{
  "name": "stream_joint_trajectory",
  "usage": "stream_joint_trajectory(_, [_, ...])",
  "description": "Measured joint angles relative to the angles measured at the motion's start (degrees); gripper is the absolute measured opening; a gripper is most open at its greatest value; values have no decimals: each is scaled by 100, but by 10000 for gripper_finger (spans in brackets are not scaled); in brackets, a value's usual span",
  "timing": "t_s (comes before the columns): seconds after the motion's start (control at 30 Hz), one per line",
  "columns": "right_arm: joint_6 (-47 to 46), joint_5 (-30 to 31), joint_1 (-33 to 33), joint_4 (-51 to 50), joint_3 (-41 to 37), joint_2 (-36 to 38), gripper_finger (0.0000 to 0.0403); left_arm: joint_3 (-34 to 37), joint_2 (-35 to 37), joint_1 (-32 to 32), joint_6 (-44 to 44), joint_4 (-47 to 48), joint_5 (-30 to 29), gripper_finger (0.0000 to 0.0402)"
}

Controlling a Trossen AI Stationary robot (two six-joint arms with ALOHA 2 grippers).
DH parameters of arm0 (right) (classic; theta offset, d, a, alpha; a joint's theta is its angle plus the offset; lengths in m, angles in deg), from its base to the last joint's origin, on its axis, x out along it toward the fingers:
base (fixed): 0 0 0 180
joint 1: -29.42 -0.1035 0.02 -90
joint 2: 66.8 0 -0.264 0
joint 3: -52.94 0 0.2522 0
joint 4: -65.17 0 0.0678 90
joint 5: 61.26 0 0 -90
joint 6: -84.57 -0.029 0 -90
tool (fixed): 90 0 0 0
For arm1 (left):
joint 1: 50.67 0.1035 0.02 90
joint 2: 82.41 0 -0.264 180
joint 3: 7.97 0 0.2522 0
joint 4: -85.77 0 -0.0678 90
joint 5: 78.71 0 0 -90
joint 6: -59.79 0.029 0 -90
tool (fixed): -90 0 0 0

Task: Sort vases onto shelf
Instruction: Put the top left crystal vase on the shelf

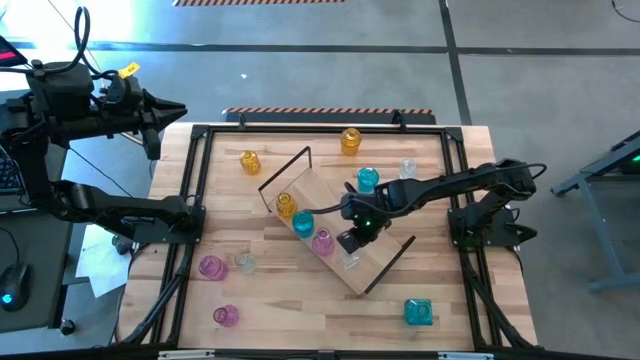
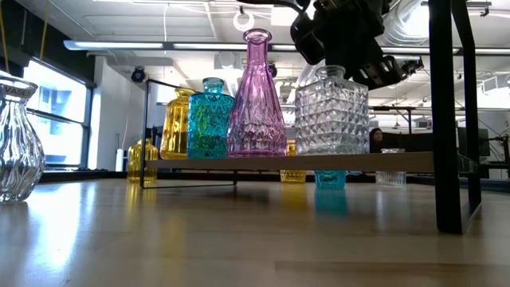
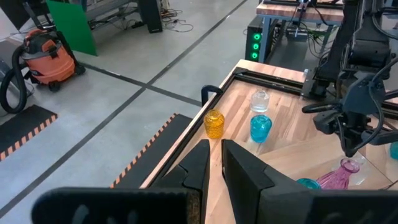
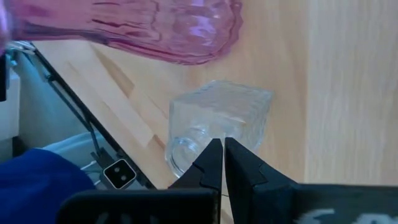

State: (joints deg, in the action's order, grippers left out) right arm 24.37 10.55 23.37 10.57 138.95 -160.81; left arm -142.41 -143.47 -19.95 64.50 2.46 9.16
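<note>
Right tool (image 4: 217, 144), fingers together, empty, above square faceted clear glass vase (image 4: 214, 127) on smooth light-wood shelf (image 1: 385, 252).

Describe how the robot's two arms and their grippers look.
Both arms are dark, near-black jointed links with black cables. The left arm has a yellow tag near its upper part. The right arm shows a small green light near its gripper. Fingers are black, tapered wedges.

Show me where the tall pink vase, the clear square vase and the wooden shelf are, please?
tall pink vase (image 2: 256, 104): low view, on its ribbed belly.
clear square vase (image 2: 331, 112): low view, on its diamond-cut front face.
shelf (image 2: 239, 163): low view, on the front edge of the board under the vases.
</note>
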Motion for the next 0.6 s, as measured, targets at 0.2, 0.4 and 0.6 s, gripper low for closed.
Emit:
stream_joint_trajectory(0.2, [-36, -156, -10, 226, 0, 0, 0, -2, 0, 0, 0, 0, 0, 37])
stream_joint_trajectory(0.4, [-31, -185, -13, 231, 0, 0, 0, 0, 0, 0, -2, -1, -1, 37])
stream_joint_trajectory(0.6, [-26, -281, -13, 342, 0, 0, 0, -1, 0, 0, -4, -1, 0, 37])
